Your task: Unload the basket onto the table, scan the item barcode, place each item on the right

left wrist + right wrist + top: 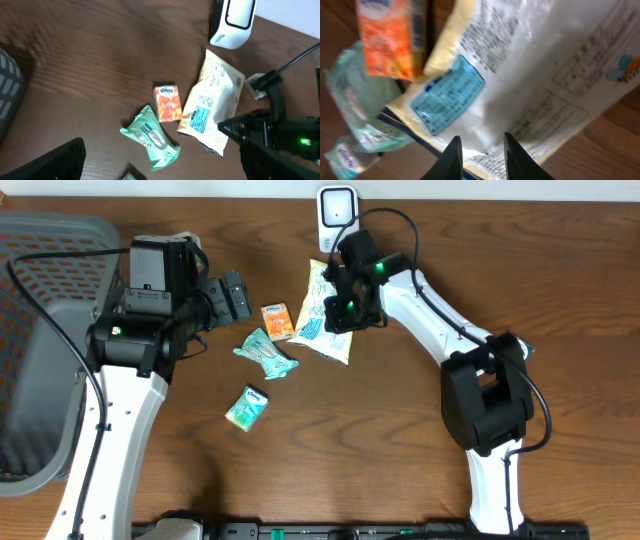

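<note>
Right gripper (481, 145): nearest thing in its own wrist view. Two dark fingers (454, 157) stand close together, jaws clamped on the lower edge of the cream snack bag (530, 75).

Cream snack bag: lies on the counter (400, 440) at centre, just below the white scanner (337, 205). Printed side is up. Both wrist views show its blue label panel and blocks of small print. The left wrist view shows a strip of bare wood between the bag's top end and the scanner.

Orange tissue pack (385, 40): just beside the bag's left edge. Bar stripes on its side face show only in the right wrist view.

Green packet (355, 110): crumpled, just below and left of the orange pack.

Small teal packet (246, 406): lies apart from the group, nearer the front edge. It is seen whole only from overhead.

Left gripper (228, 295): hovers left of the orange pack, jaws wide apart, with nothing between them. Its own wrist view shows a dark finger at each lower corner.

Grey basket (50, 240): at the far left edge, partly under the left arm; overhead and left wrist views.
</note>
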Controlling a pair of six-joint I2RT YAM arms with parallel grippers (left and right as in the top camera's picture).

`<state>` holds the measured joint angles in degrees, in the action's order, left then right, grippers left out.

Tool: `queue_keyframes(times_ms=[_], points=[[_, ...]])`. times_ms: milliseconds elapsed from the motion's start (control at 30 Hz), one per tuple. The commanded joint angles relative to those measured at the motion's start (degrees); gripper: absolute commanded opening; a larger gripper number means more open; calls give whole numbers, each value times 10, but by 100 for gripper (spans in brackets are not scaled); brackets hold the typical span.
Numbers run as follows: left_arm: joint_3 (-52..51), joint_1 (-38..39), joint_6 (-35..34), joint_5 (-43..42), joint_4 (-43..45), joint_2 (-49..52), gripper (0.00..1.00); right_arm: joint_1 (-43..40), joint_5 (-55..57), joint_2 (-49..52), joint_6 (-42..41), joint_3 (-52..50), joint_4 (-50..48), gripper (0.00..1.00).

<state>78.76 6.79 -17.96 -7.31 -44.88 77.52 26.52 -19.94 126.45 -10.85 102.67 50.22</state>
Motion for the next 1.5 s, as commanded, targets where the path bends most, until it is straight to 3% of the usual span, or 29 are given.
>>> queue_keyframes(times_ms=[0, 133, 333, 667, 933, 1033, 1167, 1333, 1467], points=[[2, -3, 3, 5, -1, 0, 98, 6, -15, -24, -34, 28, -13, 17], [2, -3, 3, 5, -1, 0, 98, 22, 14, 1, -95, 16, -66, 16], [2, -3, 3, 5, -1, 0, 98, 63, 18, 51, -110, 15, -78, 18], [2, -3, 3, 5, -1, 0, 98, 34, 113, 34, -79, 15, 91, 13], [2, -3, 3, 5, -1, 0, 98, -52, 170, -33, 0, 15, 201, 24], [2, -3, 3, 5, -1, 0, 98, -80, 155, -77, 7, 16, 173, 32], [2, -3, 3, 5, -1, 0, 98, -83, 34, -114, 23, 16, 83, 42], [2, -3, 3, 5, -1, 0, 98, -31, 28, -76, -92, 15, -26, 27], [2, -3, 3, 5, -1, 0, 98, 12, 63, -23, -174, 15, -81, 26]])
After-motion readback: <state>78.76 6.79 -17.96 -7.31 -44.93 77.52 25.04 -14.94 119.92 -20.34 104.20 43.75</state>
